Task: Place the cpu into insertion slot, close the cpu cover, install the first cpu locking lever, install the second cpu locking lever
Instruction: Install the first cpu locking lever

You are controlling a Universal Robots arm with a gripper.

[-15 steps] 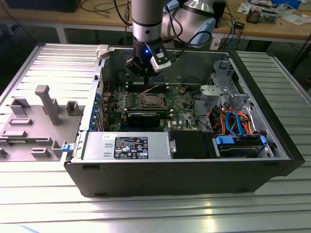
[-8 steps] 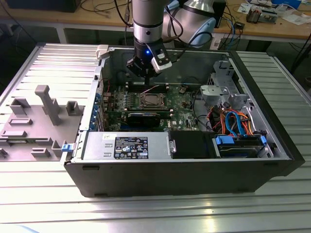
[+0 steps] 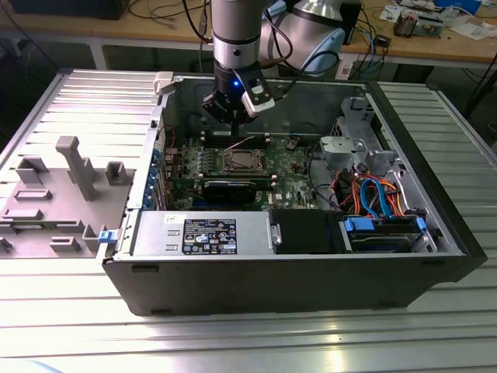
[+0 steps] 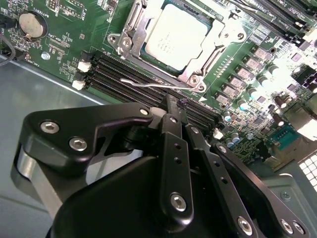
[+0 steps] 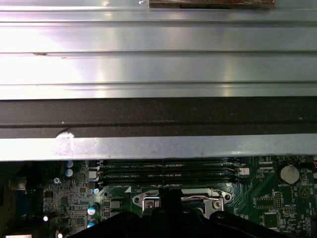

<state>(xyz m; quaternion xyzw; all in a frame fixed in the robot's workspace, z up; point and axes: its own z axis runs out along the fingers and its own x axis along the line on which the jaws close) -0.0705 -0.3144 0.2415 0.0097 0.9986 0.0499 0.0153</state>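
Note:
The cpu (image 4: 173, 34) lies flat in the insertion slot (image 3: 239, 162) on the green motherboard, its silver top showing through the window of the cpu cover (image 4: 197, 67). The cover is down over it. A thin wire locking lever (image 4: 143, 85) runs along the socket's edge beside the memory slots. My gripper (image 4: 172, 103) hangs just over that lever with its black fingers (image 4: 174, 148) together and nothing visibly between them. In the exterior view the gripper (image 3: 234, 130) stands at the socket's far side. In the first wrist view the fingers (image 5: 167, 198) sit in front of the socket rim (image 5: 148, 202).
Black memory slots (image 4: 124, 72) and a coin battery (image 4: 30, 22) flank the socket. A long black expansion card (image 3: 229, 186), the power supply (image 3: 198, 231) and a drive bay with blue and orange cables (image 3: 380, 198) crowd the case. The case wall (image 5: 158, 116) is close behind.

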